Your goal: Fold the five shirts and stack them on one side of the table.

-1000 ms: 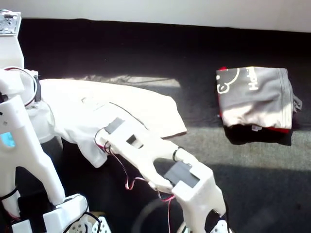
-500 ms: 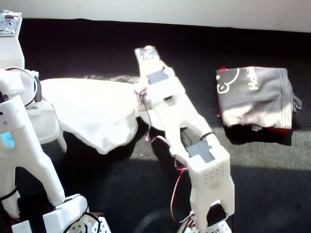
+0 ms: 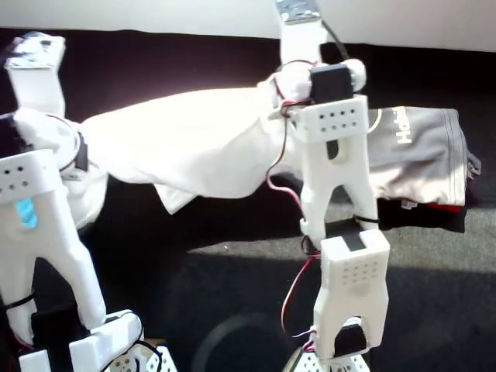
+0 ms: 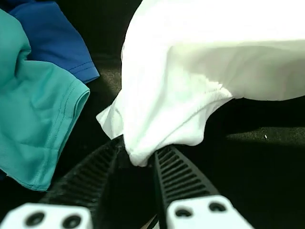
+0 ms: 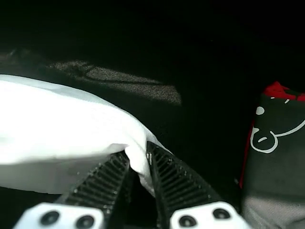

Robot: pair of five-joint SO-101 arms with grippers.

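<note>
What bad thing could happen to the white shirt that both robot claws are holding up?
The left claw pinches only a small corner of the white shirt, so the shirt might slip out. The right claw also grips just an edge. The right arm stands close to the folded grey shirt and could knock it messy.

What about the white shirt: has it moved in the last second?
Yes. The white shirt, pinched by the left gripper and right gripper, has shifted toward the back wall.
</note>
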